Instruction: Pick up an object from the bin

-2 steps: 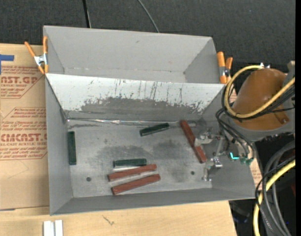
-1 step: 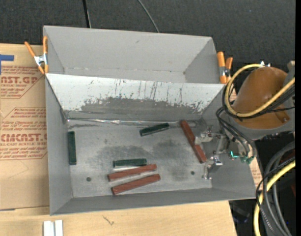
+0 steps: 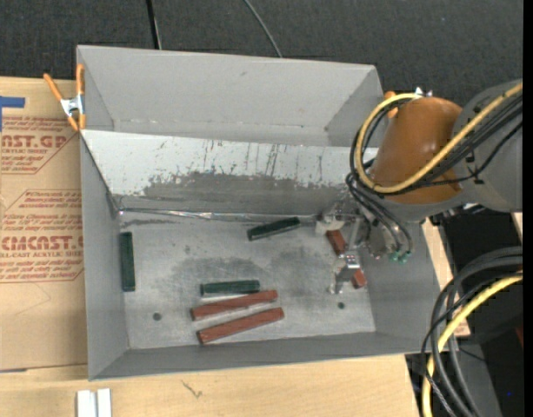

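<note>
Front of bin: we see the nearest reddish-brown flat stick [image 3: 240, 327] lying flat on the floor of the grey metal bin [image 3: 96, 233], close under the front wall. A second reddish-brown flat stick [image 3: 234, 305] lies just beside it, almost parallel. Both are loose and well apart from the hand.

Just behind: a short dark green flat stick [image 3: 229, 288] lies level near the second stick. We cannot tell whether the two touch.

Left side: a dark green bar [image 3: 126, 261] runs front to back along the foot of the left wall, alone.

Right side: the hand [image 3: 346, 261] sits low over the floor because the arm reaches in across the right rim.

Task's thing: a small reddish-brown piece [image 3: 336, 241] shows at the far side of the hand, and a bit of the same colour shows at its near side. We judge these to be two ends of one stick like the front pair, and the likeliest pick.

Hand state: we cannot tell whether it is wide, narrow or holding the piece, as its metal parts cover the spot.

Stage: we judge this to be the grasp itself, and nothing looks lifted clear of the floor.

Further back: a slanted dark green flat stick [image 3: 273, 228] lies near the foot of the back wall, left of the hand and apart from it, so it should not get in the way.

Farthest: the orange wrist cover [image 3: 418, 146], wrapped in yellow and black cables [image 3: 368, 146], hangs above the right rim.
</note>
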Available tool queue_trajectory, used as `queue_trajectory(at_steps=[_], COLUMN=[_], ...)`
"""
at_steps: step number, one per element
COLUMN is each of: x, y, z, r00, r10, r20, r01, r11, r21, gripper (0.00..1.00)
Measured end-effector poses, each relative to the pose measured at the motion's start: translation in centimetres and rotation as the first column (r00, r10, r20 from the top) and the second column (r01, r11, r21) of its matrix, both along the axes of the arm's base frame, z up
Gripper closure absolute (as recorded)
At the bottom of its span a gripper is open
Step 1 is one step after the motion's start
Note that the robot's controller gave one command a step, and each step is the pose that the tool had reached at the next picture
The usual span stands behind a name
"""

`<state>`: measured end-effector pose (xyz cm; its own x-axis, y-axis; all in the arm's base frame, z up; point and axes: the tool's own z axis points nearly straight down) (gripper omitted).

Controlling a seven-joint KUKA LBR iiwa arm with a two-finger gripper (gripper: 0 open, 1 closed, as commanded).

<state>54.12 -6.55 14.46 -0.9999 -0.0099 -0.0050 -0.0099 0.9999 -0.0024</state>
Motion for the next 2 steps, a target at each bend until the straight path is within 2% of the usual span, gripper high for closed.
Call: queue_trajectory(at_steps=[1, 2], x=[1.9, -2.0], y=[5.0, 6.3], z=[-2.4, -4.9], r00=[0.997, 0.999], r10=[-0.080, 0.052], r20=[-0.001, -0.003], r01=[0.080, -0.052], r11=[0.997, 0.999], r21=[0.004, 0.003], gripper=[0.00, 0.00])
